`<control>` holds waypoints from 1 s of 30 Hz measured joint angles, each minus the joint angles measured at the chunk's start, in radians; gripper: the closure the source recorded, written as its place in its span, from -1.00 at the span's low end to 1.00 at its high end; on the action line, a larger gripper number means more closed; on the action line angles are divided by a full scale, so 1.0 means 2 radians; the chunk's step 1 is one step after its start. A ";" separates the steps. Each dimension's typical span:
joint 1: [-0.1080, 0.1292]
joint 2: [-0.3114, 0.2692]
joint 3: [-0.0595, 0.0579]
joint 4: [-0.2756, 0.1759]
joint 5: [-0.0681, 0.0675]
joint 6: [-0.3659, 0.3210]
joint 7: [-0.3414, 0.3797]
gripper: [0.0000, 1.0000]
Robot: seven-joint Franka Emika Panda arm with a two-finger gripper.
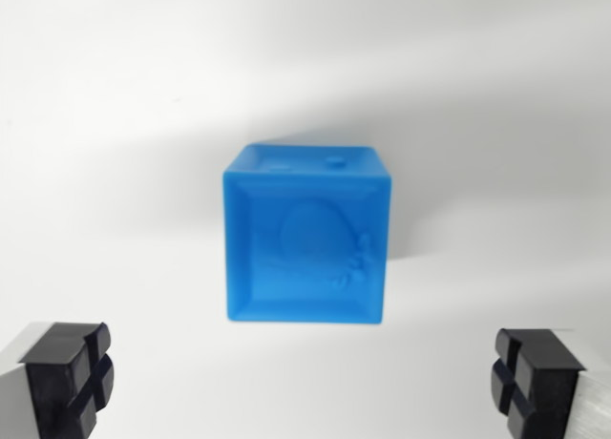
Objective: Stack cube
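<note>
Cube (pixel 307 237) sits at the centre of the frame on a plain white surface (pixel 115 95) — blue, with a recessed face turned toward the camera. We see a raised relief figure in that recess, too soft to identify. Its edges run square to the frame, top edge level; as a cube it shows no long axis. A narrow strip of another face shows along the top. Gripper (pixel 304 382) — we note its two black finger pads (pixel 67 377) in the lower left and lower right corners, wide apart, nothing between them. The cube lies above the gap, touching neither pad.
</note>
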 joint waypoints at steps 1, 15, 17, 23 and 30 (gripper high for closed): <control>0.000 0.008 0.000 0.000 -0.001 0.007 0.001 -1.00; 0.006 0.093 -0.010 0.013 -0.014 0.079 0.011 -1.00; 0.008 0.103 -0.012 0.015 -0.015 0.088 0.011 -1.00; 0.014 0.128 -0.018 0.021 -0.015 0.107 0.011 -1.00; 0.017 0.146 -0.021 0.026 -0.015 0.120 0.011 -1.00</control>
